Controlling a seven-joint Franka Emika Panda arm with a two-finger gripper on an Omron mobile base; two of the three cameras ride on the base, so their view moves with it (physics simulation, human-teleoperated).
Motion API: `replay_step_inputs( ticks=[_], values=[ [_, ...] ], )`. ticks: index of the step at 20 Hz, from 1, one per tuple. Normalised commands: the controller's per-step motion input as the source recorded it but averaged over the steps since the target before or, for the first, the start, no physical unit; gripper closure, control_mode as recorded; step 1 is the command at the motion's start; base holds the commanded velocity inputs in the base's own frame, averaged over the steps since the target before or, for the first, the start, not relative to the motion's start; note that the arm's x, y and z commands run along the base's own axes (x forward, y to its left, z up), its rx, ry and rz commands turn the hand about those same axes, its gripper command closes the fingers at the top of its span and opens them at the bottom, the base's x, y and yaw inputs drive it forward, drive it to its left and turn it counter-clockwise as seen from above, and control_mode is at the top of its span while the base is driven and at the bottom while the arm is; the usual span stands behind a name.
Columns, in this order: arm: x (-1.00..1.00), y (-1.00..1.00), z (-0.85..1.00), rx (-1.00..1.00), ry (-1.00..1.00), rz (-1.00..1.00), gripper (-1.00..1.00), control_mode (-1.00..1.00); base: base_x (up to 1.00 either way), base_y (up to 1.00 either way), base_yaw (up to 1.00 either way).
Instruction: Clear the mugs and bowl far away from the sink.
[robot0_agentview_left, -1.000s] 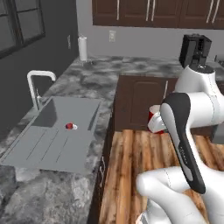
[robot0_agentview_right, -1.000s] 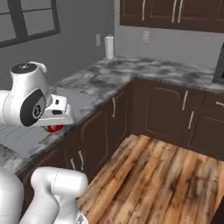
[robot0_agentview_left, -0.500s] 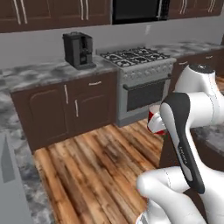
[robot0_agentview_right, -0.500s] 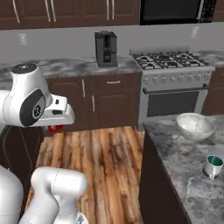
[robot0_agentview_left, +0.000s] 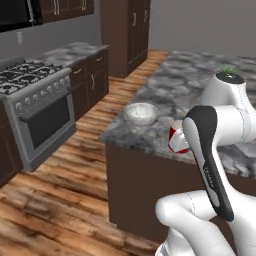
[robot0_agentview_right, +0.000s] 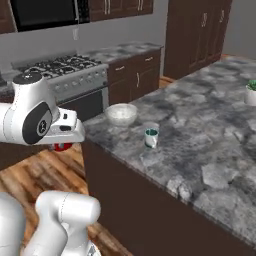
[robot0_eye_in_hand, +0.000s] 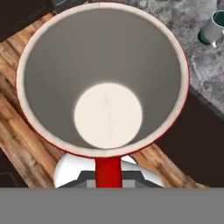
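i hold the red mug (robot0_eye_in_hand: 105, 78) in my gripper (robot0_agentview_left: 176, 142), which is clenched on it; in the hand view i look straight down into its open mouth, with its pale inside and white bottom, so its long axis runs along my fingers and the mug is upright or close to it. in the left base view the mug (robot0_agentview_left: 177, 138) sits just in front of my forearm, at the near edge of the island counter (robot0_agentview_left: 180, 95), and in the right base view a small red part of it (robot0_agentview_right: 62, 146) shows under my wrist, over the wood floor (robot0_agentview_right: 30, 170) and just beside the counter's corner. the bowl (robot0_agentview_right: 121, 113) rests on the counter near that corner, and the white mug (robot0_agentview_right: 151, 137) with the teal inside stands a little further in, near the bowl but not touching it. in the hand view the white mug (robot0_eye_in_hand: 211, 27) is at the upper right, over the stone. so the free stone lies ahead of my gripper and to my right, beyond the counter edge, and the red mug is not yet above it. i judge that the next move must carry the mug over the edge and set it down near the other two, staying apart from the bowl. the sink is not near this counter, as far as i can see.
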Motion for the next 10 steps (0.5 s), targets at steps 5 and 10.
replay_step_inputs(
  ticks=[5,10],
  values=[
    [0.00,0.00,0.00,0.00,0.00,0.00,1.00,1.00,0.05,-0.04,-0.95],
    [0.00,0.00,0.00,0.00,0.00,0.00,1.00,1.00,0.88,-0.24,-0.56]
  ],
)
